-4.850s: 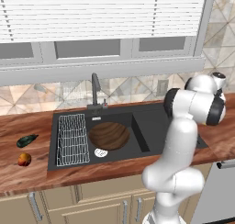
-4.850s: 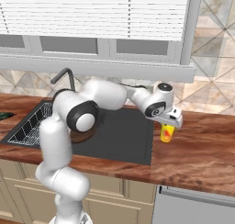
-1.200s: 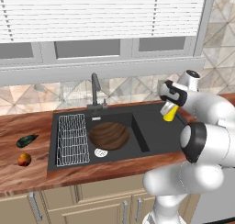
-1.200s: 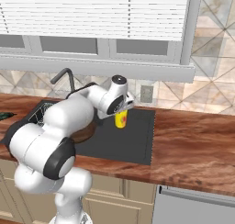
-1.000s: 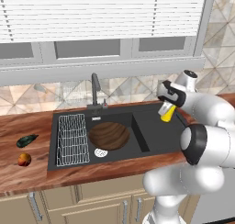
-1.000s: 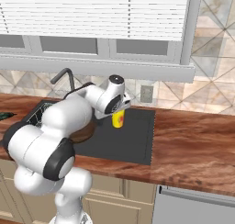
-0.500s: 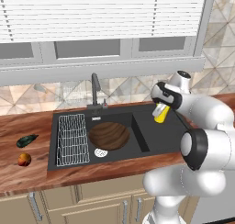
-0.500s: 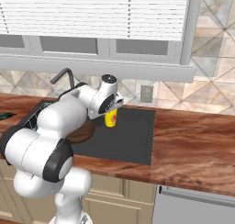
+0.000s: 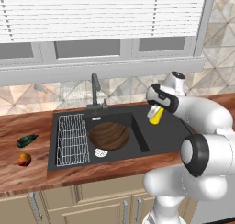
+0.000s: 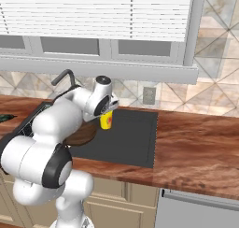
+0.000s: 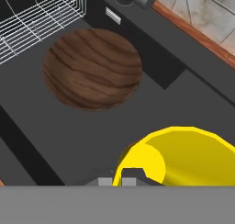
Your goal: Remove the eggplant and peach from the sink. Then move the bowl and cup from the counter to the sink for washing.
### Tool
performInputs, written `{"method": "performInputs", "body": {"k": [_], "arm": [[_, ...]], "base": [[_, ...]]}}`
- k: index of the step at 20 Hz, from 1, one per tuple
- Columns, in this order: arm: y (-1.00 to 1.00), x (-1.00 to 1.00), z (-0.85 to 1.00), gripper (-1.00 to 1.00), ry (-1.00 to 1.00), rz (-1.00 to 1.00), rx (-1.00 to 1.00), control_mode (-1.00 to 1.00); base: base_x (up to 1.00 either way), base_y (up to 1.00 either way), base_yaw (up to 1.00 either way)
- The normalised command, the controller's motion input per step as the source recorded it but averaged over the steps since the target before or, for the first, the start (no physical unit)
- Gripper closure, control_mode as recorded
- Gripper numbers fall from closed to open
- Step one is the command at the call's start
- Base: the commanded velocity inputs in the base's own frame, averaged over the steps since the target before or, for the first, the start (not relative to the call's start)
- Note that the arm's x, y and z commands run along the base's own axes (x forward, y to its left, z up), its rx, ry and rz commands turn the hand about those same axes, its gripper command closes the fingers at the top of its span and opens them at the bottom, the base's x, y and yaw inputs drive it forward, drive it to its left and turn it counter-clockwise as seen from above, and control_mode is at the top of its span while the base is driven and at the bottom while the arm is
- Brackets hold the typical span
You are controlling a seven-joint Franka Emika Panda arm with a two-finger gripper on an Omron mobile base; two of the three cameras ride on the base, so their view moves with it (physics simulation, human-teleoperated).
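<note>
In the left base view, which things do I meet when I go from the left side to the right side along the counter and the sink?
eggplant and peach (one above the other) → wire rack → bowl → cup, held in the gripper.

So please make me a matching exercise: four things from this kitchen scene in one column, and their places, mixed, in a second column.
Things:
1. cup
2. bowl
3. peach
4. eggplant

Places:
A. in the sink basin
B. on the counter, nearer its front edge
C. held in the gripper, above the sink
D. on the counter, nearer the wall

Pairs: 1-C, 2-A, 3-B, 4-D
</note>
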Motion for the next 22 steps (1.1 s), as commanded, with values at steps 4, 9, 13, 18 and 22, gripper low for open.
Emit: {"method": "performInputs", "body": {"k": [4,9,13,18,22], "arm": [[0.25,-0.07,0.00,1.00,0.00,0.00,0.00,-1.00],[0.25,-0.05,0.00,1.00,0.00,0.00,0.00,-1.00],[0.22,-0.02,-0.01,1.00,0.03,0.00,0.00,-1.00],[0.18,0.00,-0.07,1.00,0.08,0.00,0.00,-1.00],[0.14,0.00,-0.10,1.00,0.09,0.00,0.00,-1.00]], "base": [[0.00,0.00,0.00],[0.00,0.00,0.00],[0.00,0.00,0.00],[0.00,0.00,0.00],[0.00,0.00,0.00]]}}
